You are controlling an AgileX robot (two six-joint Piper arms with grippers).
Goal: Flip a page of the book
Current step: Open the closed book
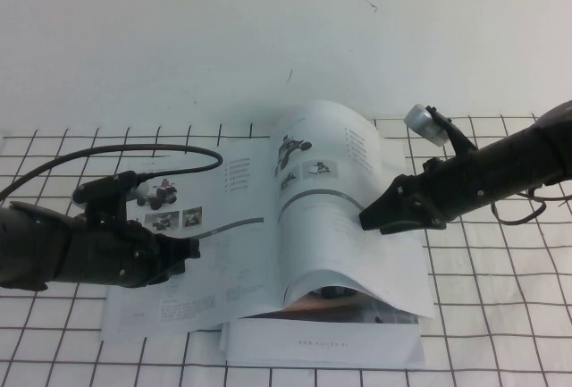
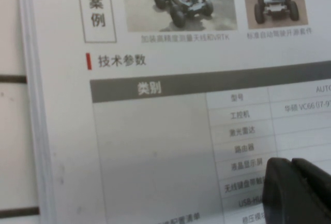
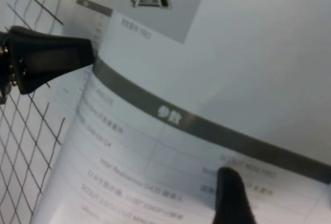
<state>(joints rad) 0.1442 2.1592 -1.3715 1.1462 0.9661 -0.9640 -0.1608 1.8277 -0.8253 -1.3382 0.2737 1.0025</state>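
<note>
The book (image 1: 259, 253) lies open near the middle of the grid-marked table (image 1: 500, 315), its lower edge overlapping a plain white booklet (image 1: 322, 347) toward the table's near edge; the page (image 1: 331, 199), the right-hand leaf with the black rover, is lifted off the stack in a tall bulge, and a leaf with a red-topped vehicle (image 1: 335, 298) lies flat beside it.

The right gripper (image 1: 380, 215) is at the page's outer edge, on the book's right side; its fingers are spread wide, one dark finger (image 3: 51, 58) on one side of the curved sheet and the other tip (image 3: 232, 198) on the printed face, so nothing appears firmly pinched; the leaf seems to rest against the fingers rather than be clamped.

The left gripper (image 1: 183, 251) presses down on the left-hand page near its table of text, on the book's left half; its fingers (image 2: 300, 188) are pressed together, with only a thin seam between them.

The risks: with the grasp loose, the bowed page could slide off and spring flat again; a push straight toward the spine could crease the bulge rather than roll it over; should the left gripper lose its hold-down, the whole book may skid across the table or drag the booklet beneath it.
</note>
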